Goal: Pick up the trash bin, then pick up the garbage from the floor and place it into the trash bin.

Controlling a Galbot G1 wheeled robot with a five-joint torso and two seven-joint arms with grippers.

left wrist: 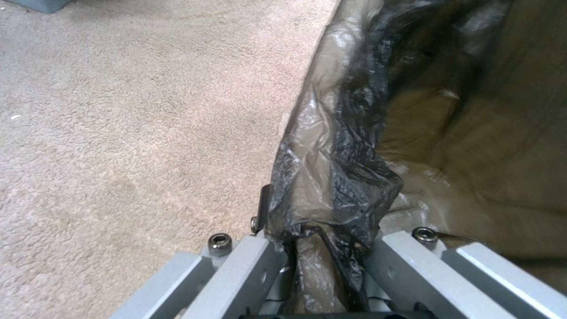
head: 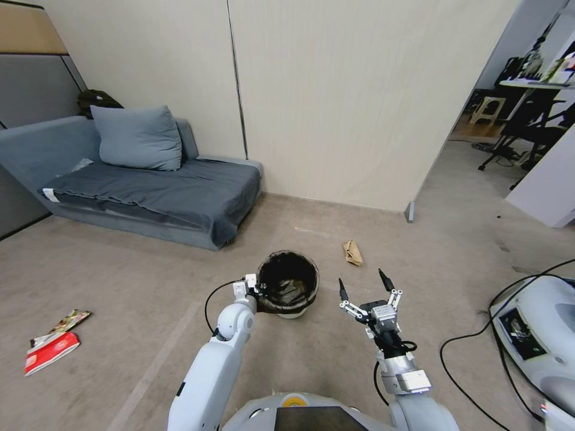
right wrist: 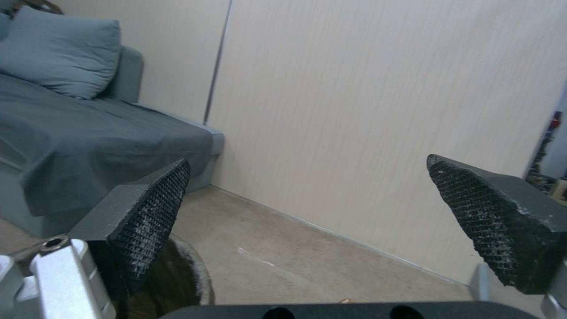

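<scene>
The trash bin (head: 287, 281), a small white bucket lined with a black bag, is straight ahead of me over the floor (head: 120, 269). My left gripper (head: 256, 288) is shut on its near-left rim; in the left wrist view the bag's folded edge (left wrist: 336, 177) is pinched in my left gripper (left wrist: 319, 235). My right gripper (head: 363, 284) hangs open to the right of the bin, holding nothing, and its pads (right wrist: 150, 212) stand wide apart. Garbage lies on the carpet: a brown paper scrap (head: 352, 252) beyond the right gripper, and red-and-white packets (head: 51, 350) far left.
A grey sofa (head: 150, 191) with a cushion stands at the back left against a beige wall (head: 335, 102). A white machine (head: 539, 335) with black cables (head: 473, 353) sits at the right. A doorway opens at the far right.
</scene>
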